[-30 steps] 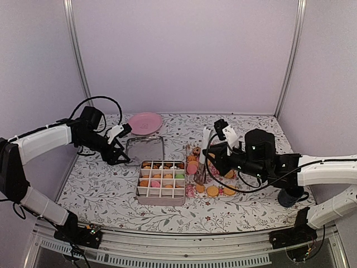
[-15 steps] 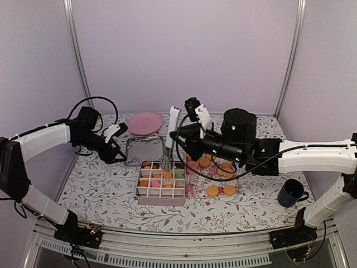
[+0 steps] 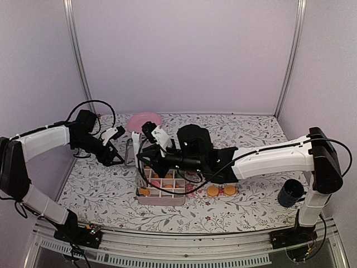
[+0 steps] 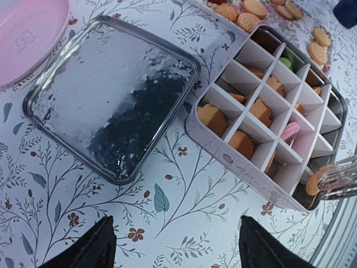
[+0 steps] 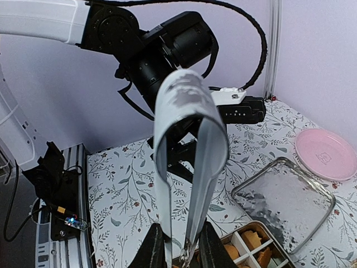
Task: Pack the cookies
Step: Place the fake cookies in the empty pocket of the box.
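While left fingers (image 4: 83,251) gape (empty), right fingers (image 5: 155,248) pinch tongs (image 5: 189,123).

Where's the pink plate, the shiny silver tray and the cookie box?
pink plate (image 4: 25,33): left wrist view, on its flat middle.
shiny silver tray (image 4: 106,106): left wrist view, on its centre.
cookie box (image 4: 240,167): left wrist view, on its outer side wall.

- Lid (image 4: 111,95): shiny, dimpled metal.
- Tongs (image 5: 192,128): grey metal, dull sheen.
- Box dividers (image 4: 248,58): smooth, matt white.
- Plate (image 4: 28,33): smooth pink, faintly glossy.
- Cookies (image 4: 212,118): matt, grainy.
- Table cover (image 4: 184,212): matt, printed.
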